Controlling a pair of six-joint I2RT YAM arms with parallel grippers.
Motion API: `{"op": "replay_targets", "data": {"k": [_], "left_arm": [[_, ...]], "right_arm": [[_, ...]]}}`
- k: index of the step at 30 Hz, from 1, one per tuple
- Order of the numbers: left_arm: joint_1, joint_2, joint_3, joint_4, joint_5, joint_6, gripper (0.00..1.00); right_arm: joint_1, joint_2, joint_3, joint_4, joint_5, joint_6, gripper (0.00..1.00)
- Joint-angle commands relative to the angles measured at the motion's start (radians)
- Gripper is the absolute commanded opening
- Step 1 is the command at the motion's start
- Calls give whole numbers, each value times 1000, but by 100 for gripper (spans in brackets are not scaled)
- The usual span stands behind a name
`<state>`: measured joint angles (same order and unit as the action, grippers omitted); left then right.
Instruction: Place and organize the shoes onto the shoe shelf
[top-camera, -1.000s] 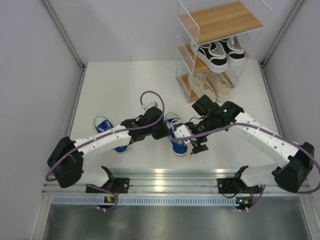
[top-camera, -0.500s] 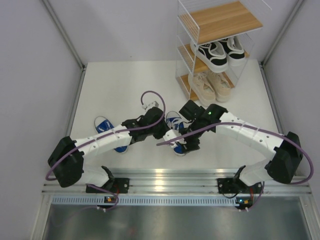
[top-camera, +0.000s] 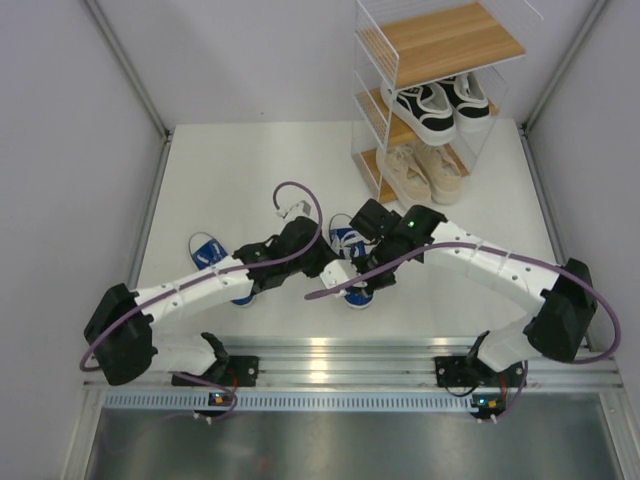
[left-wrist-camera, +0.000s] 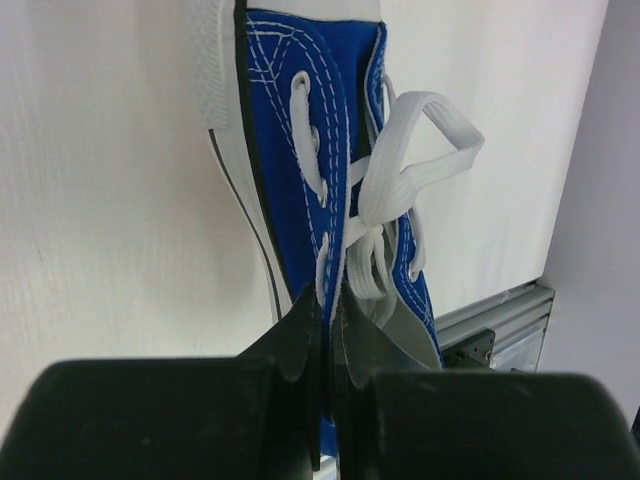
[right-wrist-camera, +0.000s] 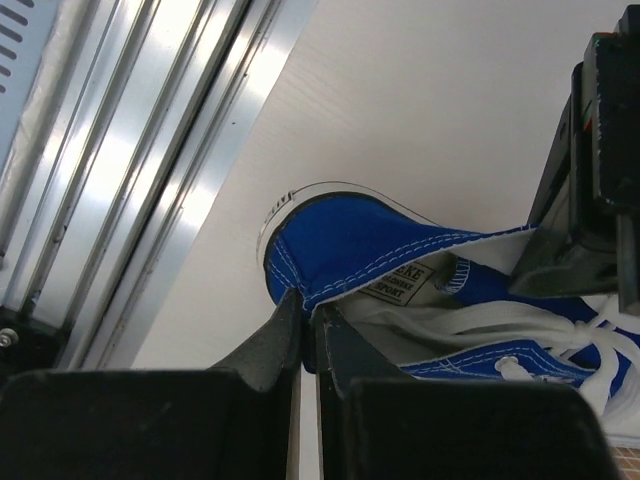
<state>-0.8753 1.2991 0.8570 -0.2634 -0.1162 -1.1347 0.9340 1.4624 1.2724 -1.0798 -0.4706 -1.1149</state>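
One blue shoe with white laces is up in the air above the white table, held between both arms. My left gripper is shut on its canvas edge beside the lace eyelets. My right gripper is shut on the collar rim of the same blue shoe near the heel. A second blue shoe lies to the left, partly under the left arm. The shoe shelf stands at the back right, with a black pair on its middle tier and a beige pair on the bottom tier. Its top tier is bare wood.
A metal rail runs along the near table edge by the arm bases. Grey walls close in the left and right sides. A purple cable loops above the left wrist. The left gripper's body shows close by in the right wrist view.
The right arm swung left onto the blue shoe and its jaws closed on the collar. The left arm kept its grip and shifted slightly.
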Motion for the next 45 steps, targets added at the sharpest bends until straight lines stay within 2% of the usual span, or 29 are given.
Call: {"op": "replay_targets", "data": {"k": [1,2,4,5,9,15,24,30,37,40,45], "left_arm": [[13,-115,-30,136,-36,3,4],[18,-133,-67,150,-36,9,18],[33,-193,-122,194,-23,32,39],[44,-213,-136,203,-22,41,55],[65,-328,-185,207,-34,97,80],[97,-425,-213,165,-45,173,84],[119,-452,-245,162,-17,216,85],[124,-443,-251,168,-4,223,85],[131,-434,-233,164,13,240,85],[133,-431,-231,167,23,243,85],[134,-432,-249,194,38,234,85]], "right_arm": [[9,-66,50,-97,36,-83,0],[6,-89,50,-121,39,-95,0],[-12,-126,51,-146,41,-124,0],[-18,-137,50,-163,40,-131,0],[-84,-189,41,-180,43,-152,0],[-164,-269,16,-200,40,-168,0],[-317,-393,41,-262,44,-186,0],[-438,-438,234,-337,-43,-200,0],[-549,-441,496,-385,-37,-235,0],[-570,-409,622,-414,10,-255,0],[-572,-372,769,-416,174,-313,0]]}}
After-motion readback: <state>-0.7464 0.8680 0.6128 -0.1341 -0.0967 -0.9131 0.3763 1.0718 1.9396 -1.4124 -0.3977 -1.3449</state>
